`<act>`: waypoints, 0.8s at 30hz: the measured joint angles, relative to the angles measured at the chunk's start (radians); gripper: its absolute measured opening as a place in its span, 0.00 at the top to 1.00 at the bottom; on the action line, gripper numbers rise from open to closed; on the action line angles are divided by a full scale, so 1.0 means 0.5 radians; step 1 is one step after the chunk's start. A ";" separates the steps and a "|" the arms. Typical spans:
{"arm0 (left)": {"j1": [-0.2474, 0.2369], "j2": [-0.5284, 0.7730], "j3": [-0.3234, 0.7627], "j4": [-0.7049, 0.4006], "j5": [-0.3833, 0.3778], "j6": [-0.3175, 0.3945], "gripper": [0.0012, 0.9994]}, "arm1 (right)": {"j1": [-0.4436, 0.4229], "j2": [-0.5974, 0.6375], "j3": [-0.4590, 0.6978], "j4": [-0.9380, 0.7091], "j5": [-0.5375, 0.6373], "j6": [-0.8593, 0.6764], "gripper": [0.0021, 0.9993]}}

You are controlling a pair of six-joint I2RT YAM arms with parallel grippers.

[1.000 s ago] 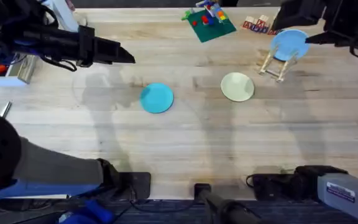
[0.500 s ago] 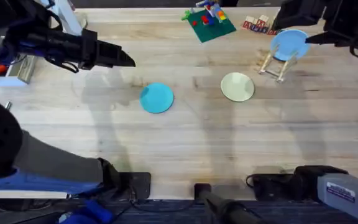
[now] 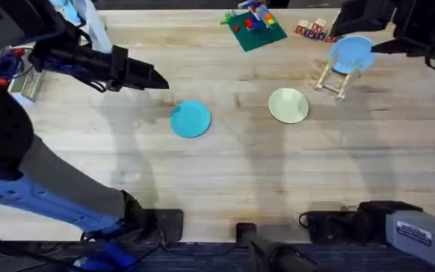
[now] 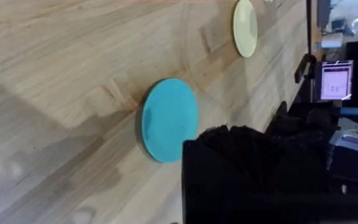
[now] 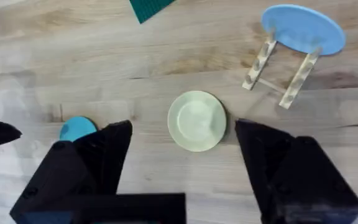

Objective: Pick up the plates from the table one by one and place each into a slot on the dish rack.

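Teal plate (image 3: 191, 119) lies flat on the table (image 3: 225, 174), just ahead of and below your left gripper (image 3: 155, 76); the wrist cam shows it (image 4: 169, 119) right off the finger block. Pale yellow-green plate (image 3: 288, 105) lies flat too, well apart from the left gripper and near the dish rack (image 3: 334, 80). From the right wrist cam it (image 5: 196, 121) sits between and beyond the right gripper (image 5: 184, 134), whose fingers stand wide apart w/ nothing between them. The rack (image 5: 278, 74) already carries the sky-blue plate (image 3: 351, 54), tilted across its slats. Left fingers: closed, since the tip reads as one dark wedge from overhead and one black mass in its own cam.

Step in hand, as I judge it: approach to the first pickup, teal plate, left arm. Neither task plate is in a slot yet.

Next move calls for you to bring the left gripper down over the teal plate's near rim, w/ fingers spread enough to straddle the edge. A thin flat plate on bare wood prob. needs an edge pinch or tilt.

Vs. half a sec ago: the left gripper has moved slightly closer to the teal plate, w/ the arm swung further in. Both plates, rack and right arm are unchanged.
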 joint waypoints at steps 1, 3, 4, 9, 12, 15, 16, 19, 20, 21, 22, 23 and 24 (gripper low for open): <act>-0.006 0.009 -0.004 0.018 -0.003 0.004 0.96 | 0.000 0.000 0.000 0.000 0.000 0.000 0.00; -0.014 0.024 -0.023 0.048 -0.009 0.011 0.96 | 0.000 0.000 0.000 0.000 0.000 0.000 0.00; -0.014 0.030 -0.037 0.065 -0.011 0.012 0.96 | 0.000 0.000 0.000 0.000 0.000 0.000 0.00; -0.014 0.063 -0.133 0.163 -0.025 0.012 0.96 | 0.000 0.000 0.000 0.000 0.000 0.000 0.00; -0.014 0.078 -0.177 0.204 -0.027 0.010 0.96 | 0.000 0.000 0.000 0.000 0.000 0.000 0.00; -0.014 0.080 -0.222 0.257 -0.030 -0.001 0.96 | 0.000 0.000 0.000 0.000 0.000 0.000 0.00; -0.014 0.080 -0.243 0.294 -0.034 -0.018 0.96 | 0.000 0.000 0.000 0.000 0.000 0.000 0.00; -0.014 0.080 -0.317 0.396 -0.056 -0.075 0.96 | 0.000 0.000 0.000 0.000 0.000 0.000 0.00; -0.014 0.080 -0.338 0.414 -0.065 -0.089 0.96 | 0.000 0.000 0.000 0.000 0.000 0.000 0.00; -0.014 0.080 -0.360 0.434 -0.074 -0.102 0.96 | 0.000 0.000 0.000 0.000 0.000 0.000 0.00; -0.014 0.080 -0.377 0.450 -0.081 -0.116 0.96 | 0.000 0.000 0.000 0.000 0.000 0.000 0.00; -0.014 0.080 -0.391 0.469 -0.086 -0.128 0.96 | 0.000 0.000 0.000 0.000 0.000 0.000 0.00; -0.014 0.080 -0.406 0.491 -0.096 -0.149 0.96 | 0.000 0.000 0.000 0.000 0.000 0.000 0.00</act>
